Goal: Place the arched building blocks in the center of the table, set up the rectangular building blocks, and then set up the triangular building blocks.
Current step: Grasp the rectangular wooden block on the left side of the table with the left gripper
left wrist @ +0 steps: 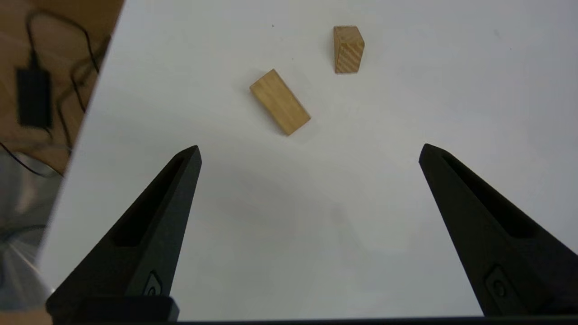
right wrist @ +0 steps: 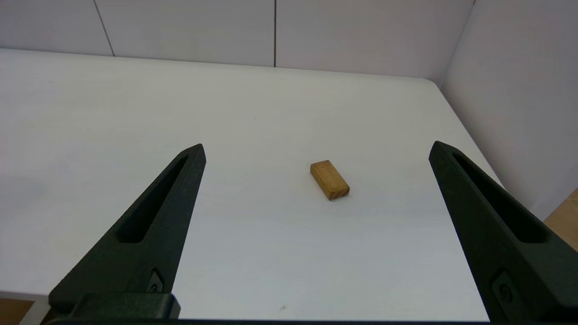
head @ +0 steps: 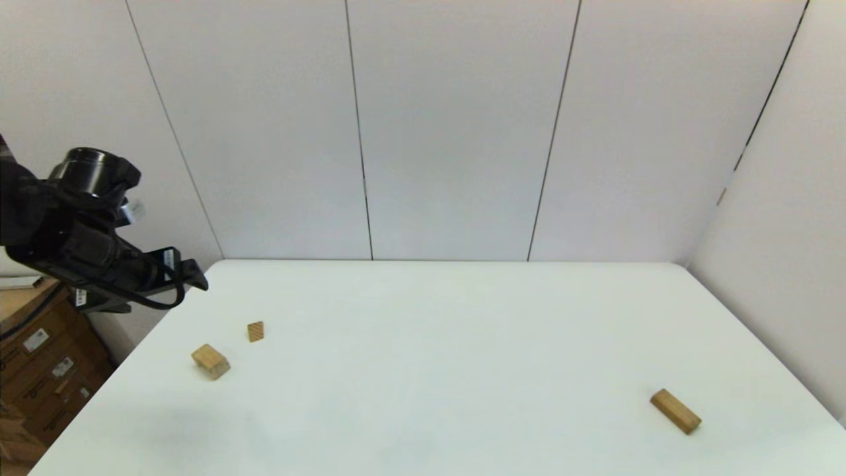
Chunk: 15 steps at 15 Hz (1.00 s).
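Three wooden blocks lie on the table, none yet at its centre. From my head camera, the arched block sits near the left edge with the small triangular block just beyond it, apart; the rectangular block lies flat near the front right corner, well away from both. My left gripper hangs above the left side of the table, off the surface. Cardboard boxes stand on the floor past the left edge.

Through my left wrist camera my fingers are spread wide and hold nothing; the arched block and triangular block lie ahead of them. I judge the arched block light, stiff and smooth-faced, best pinched across its two long flat sides near the middle. The triangle stands close enough that a wide approach could nudge it. A black adapter and cables lie on the floor beyond the edge.

Through my right wrist camera that gripper also stands wide and empty, hovering near the front edge, the rectangular block ahead with nothing around it.
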Available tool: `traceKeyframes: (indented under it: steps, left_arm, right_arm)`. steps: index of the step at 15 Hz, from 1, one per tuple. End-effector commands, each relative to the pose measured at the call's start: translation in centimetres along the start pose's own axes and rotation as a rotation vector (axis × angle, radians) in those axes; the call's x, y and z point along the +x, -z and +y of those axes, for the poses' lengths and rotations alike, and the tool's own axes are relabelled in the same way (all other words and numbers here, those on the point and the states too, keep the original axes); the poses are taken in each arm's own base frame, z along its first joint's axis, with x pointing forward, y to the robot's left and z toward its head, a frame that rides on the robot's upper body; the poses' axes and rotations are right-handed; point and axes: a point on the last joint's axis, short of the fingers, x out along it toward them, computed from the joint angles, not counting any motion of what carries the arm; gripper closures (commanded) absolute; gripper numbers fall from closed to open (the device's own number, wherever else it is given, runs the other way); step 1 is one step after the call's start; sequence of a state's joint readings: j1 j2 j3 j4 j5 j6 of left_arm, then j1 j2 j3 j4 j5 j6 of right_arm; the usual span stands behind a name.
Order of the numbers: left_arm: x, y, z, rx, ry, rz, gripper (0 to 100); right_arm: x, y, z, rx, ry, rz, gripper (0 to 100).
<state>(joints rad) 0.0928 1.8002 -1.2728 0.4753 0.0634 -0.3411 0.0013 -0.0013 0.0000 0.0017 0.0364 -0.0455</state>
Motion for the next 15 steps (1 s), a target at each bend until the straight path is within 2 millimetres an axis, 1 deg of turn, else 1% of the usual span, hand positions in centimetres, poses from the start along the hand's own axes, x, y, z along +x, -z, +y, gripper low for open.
traceKeyframes:
  steps: [1,5,11,15]
  left_arm:
    - [7.5,0.0,-0.9,-0.201,-0.080,0.148,0]
    - [10.5,0.8,-0.7,-0.313,-0.130,0.216,0]
    - [13.5,1.7,-0.2,-0.369,-0.182,0.281,0]
    - [15.1,1.7,1.3,-0.406,-0.215,0.306,0]
  right_arm:
    - [0.0,0.0,0.0,0.000,-0.001,0.001,0]
    - [0.0,0.0,0.0,0.000,-0.001,0.001,0]
    - [0.0,0.0,0.0,0.001,-0.001,0.001,0]
    - [0.0,0.0,0.0,0.000,-0.001,0.001,0]
